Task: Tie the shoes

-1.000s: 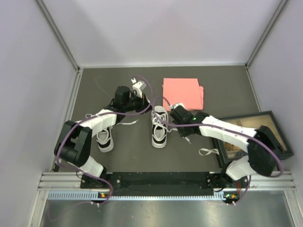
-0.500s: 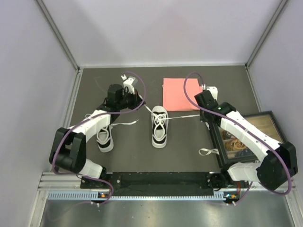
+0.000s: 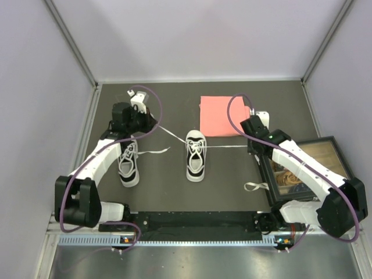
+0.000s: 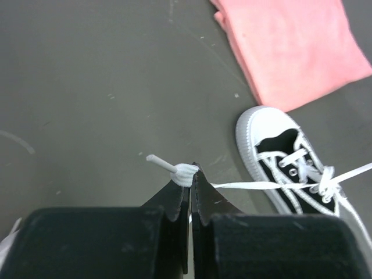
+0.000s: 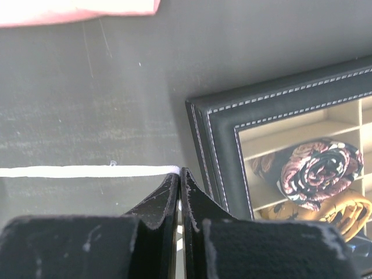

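Two white and black shoes stand on the dark mat: one in the middle (image 3: 196,157), the other to its left (image 3: 128,167) under my left arm. The middle shoe's (image 4: 273,148) laces are stretched out to both sides. My left gripper (image 3: 152,123) is shut on the left lace's (image 4: 256,185) end; its tip pokes out past the fingertips (image 4: 174,189). My right gripper (image 3: 249,145) is shut on the right lace (image 5: 87,171), which runs taut to the left of the jaws. In the wrist views both grippers, left (image 4: 190,174) and right (image 5: 179,171), show their jaws pressed together.
A folded pink cloth (image 3: 224,115) lies behind the middle shoe. A black box (image 3: 325,142) with patterned rolled items stands at the right, close to my right gripper. A white strap (image 3: 253,186) lies by the box's near corner. Grey walls enclose the mat.
Both grippers have moved apart, the left one leftward and back, the right one from beside the middle shoe to the box, drawing the laces out straight.
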Robot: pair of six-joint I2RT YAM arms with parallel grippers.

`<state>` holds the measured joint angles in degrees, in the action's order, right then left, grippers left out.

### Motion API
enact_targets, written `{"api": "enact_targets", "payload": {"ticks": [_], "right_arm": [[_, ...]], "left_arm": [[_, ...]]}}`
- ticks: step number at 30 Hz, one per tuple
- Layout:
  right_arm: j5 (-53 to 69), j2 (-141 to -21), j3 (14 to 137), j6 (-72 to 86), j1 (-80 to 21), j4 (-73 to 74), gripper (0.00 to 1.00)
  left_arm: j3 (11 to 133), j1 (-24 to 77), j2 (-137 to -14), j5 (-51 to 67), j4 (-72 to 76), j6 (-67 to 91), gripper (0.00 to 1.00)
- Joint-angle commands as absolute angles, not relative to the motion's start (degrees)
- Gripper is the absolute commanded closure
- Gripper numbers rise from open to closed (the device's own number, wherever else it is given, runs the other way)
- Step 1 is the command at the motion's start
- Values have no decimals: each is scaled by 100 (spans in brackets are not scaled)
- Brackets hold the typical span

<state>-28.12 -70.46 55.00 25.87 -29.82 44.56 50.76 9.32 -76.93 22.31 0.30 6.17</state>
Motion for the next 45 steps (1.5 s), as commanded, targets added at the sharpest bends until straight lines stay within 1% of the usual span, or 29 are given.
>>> {"api": "enact_targets", "payload": {"ticks": [1,8,14,20,30,33,34,38,42,45], "right_arm": [[-2927,-6899,5423,2646,-2909,4544,100],[-3041,-7040,5309,2637,-2909,4614,100],[-3102,-7128,5098,2619,-2900,4579,100],[-3094,-7163,4948,2663,-2892,4526,100],[-3208,-7602,5124,2786,-2892,4755,100],[-3164,-7708,5159,2769,-2892,4755,100],[-3016,-7725,5150,2725,-2883,4711,100],[-2383,-7822,5203,2348,-2909,4395,100],[-1750,-7963,5370,2013,-2900,4219,100],[-1267,-8068,5537,1785,-2909,4122,100]], "left_arm": [[4878,633,-7225,1829,-386,97,100],[4571,159,-6838,1643,-615,35,100],[4439,36,-6689,1442,-659,-87,100],[4421,-412,-6767,1397,-642,-149,100],[4535,-545,-7022,1371,-694,-378,100],[4518,-545,-7092,1756,-729,-518,100],[4535,-528,-7110,2436,-851,-666,100],[4544,-352,-7303,3513,-1167,-913,100],[4553,-45,-7497,3832,-1546,-1291,100],[4500,412,-7497,3693,-1862,-1634,100]]}}
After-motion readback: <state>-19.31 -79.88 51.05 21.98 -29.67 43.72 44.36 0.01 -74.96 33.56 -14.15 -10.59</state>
